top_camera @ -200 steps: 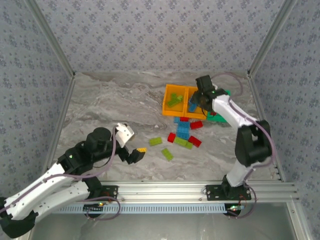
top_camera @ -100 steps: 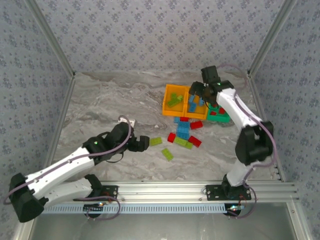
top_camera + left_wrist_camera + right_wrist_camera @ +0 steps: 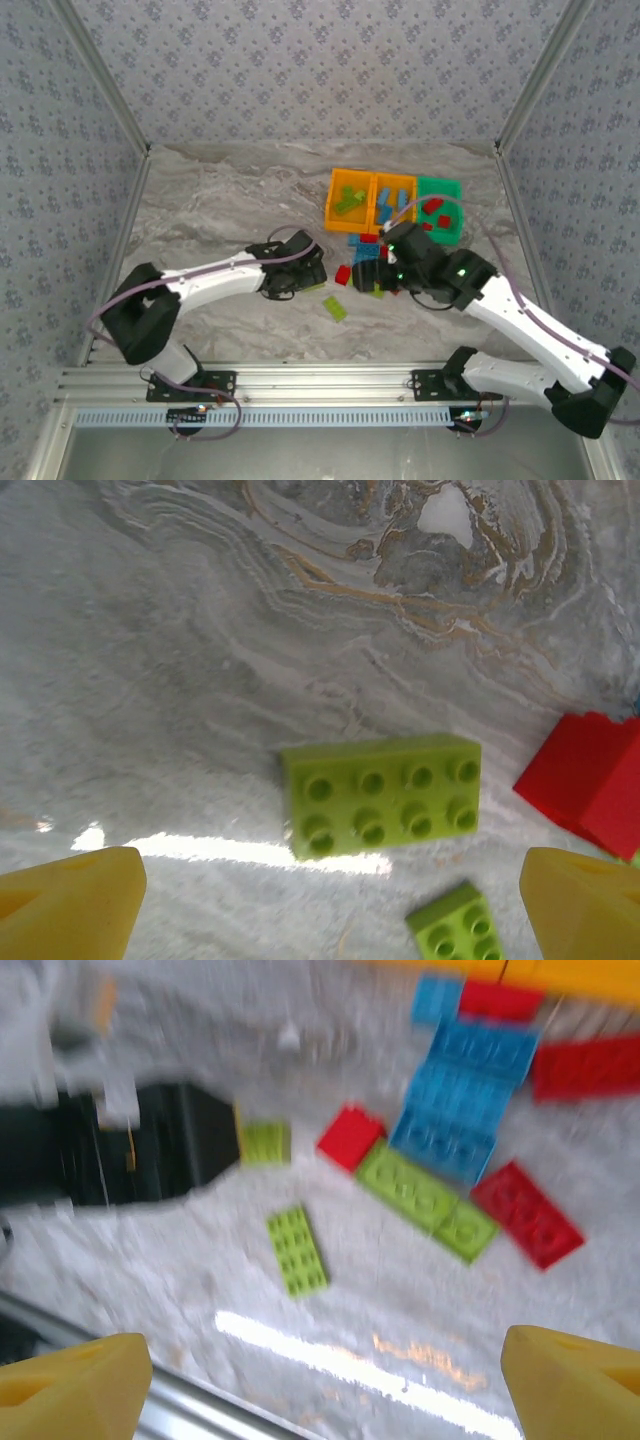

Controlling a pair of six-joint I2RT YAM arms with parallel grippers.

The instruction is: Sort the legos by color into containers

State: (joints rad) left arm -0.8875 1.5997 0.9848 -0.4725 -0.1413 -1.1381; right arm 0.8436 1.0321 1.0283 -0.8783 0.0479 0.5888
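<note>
No words, labels, brand marks or numbers can be read anywhere: not on the bricks, the bins, the arms or the bench.

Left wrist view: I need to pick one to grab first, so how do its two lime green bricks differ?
The centre brick shows whole, eight studs; the lower brick is cut by the picture's bottom edge. The centre brick lies nearly level across the picture; the lower brick sits turned. Both are lime green, studs up, on the table.
</note>
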